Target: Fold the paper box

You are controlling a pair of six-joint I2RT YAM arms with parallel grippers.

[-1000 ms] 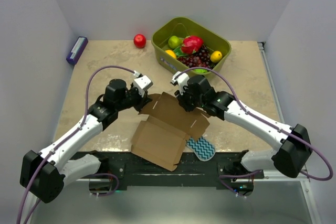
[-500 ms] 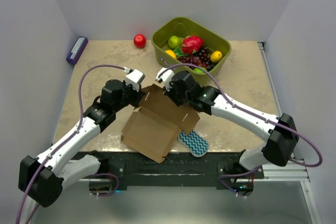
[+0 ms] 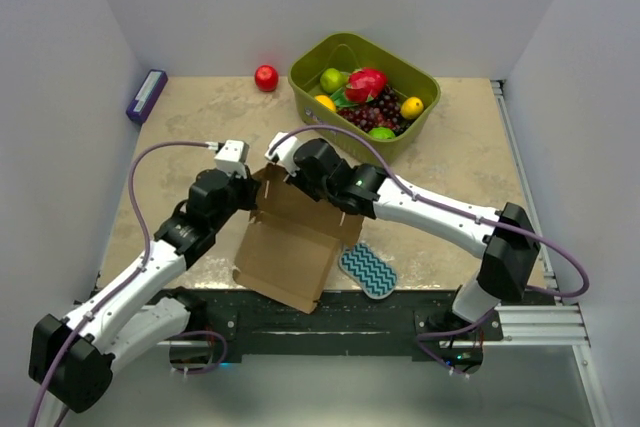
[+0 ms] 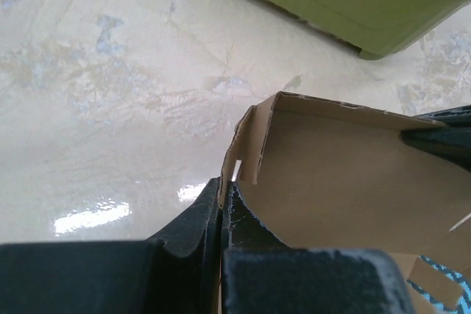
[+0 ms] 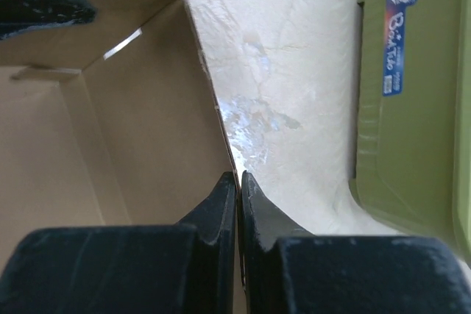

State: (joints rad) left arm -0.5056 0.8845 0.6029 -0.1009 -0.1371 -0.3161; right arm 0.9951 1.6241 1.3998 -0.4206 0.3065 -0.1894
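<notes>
Top external view: the paper box (image 3: pixel 292 242) lies at the near middle of the worktop (image 3: pixel 200 117), a brown creased blank with its far wall raised upright and its broad near panel sloping down toward the front edge, where one corner reaches the dark rail. Both arms meet at that raised far wall.

In the left wrist view, the left claw (image 4: pixel 221 195) is pinched tight on the end of the cardboard wall, the sheet caught edge-on between its dark fingers, with a small side flap standing just above them. In the right wrist view, the right claw (image 5: pixel 238 183) is likewise squeezed nearly closed on the top edge of an upright panel, only the cardboard's thickness between its fingers. The open inside of the box spreads to the left of that grip, bare worktop to the right.

A teal zigzag sponge (image 3: pixel 368 270) lies just beside the box's near right edge. Farther back stands a green basket (image 3: pixel 312 107) filled with fruit, well apart from the box. A red apple (image 3: pixel 266 78) sits to the basket's left, and a purple block (image 3: pixel 146 95) lies at the far left edge.
</notes>
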